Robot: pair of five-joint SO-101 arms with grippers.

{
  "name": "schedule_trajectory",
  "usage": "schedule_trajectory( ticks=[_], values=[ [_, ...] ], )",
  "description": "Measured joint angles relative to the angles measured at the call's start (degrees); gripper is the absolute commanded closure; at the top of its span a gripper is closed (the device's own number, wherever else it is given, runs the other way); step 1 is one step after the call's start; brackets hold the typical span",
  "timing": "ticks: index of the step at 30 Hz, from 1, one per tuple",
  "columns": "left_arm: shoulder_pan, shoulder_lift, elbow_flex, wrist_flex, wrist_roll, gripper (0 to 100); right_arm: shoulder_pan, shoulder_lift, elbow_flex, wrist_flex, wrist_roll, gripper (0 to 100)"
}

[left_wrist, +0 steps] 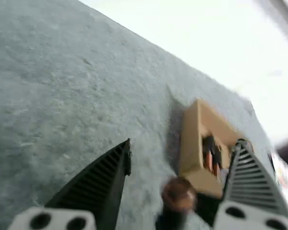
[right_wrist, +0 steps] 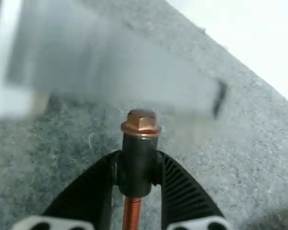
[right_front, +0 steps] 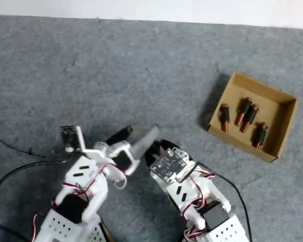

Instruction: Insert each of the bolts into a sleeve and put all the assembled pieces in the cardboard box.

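Right hand [right_wrist: 137,162]: I see it clamped on sleeve [right_wrist: 136,151] with bolt [right_wrist: 140,122] through.
Left hand [left_wrist: 184,143]: spread wide, holding nothing.
Cardboard box [right_front: 265,86]: four assembled pieces [right_front: 250,116] inside.

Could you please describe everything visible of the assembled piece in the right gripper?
The assembled piece is a copper-coloured bolt with a hexagonal flanged head, seated in a black cylindrical sleeve; its threaded shank sticks out the other end. The right gripper is shut on the sleeve, with grey carpet behind it.
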Motion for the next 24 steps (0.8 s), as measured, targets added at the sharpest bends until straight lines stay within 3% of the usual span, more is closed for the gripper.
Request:
schedule_trajectory(
  ticks=[7,13,24],
  values=[
    [-13.45,0.00,-0.35,0.00,8.97,70,6.24,0.00,0.00,-3.69,-1.05,99.5],
    [-13.27,0.00,-0.35,0.00,9.23,70,16.44,0.00,0.00,-6.15,-10.29,99.5],
    [-13.27,0.00,0.00,-2.99,7.30,70,33.76,4.22,-0.79,-11.87,-12.57,99.4]
  ],
)
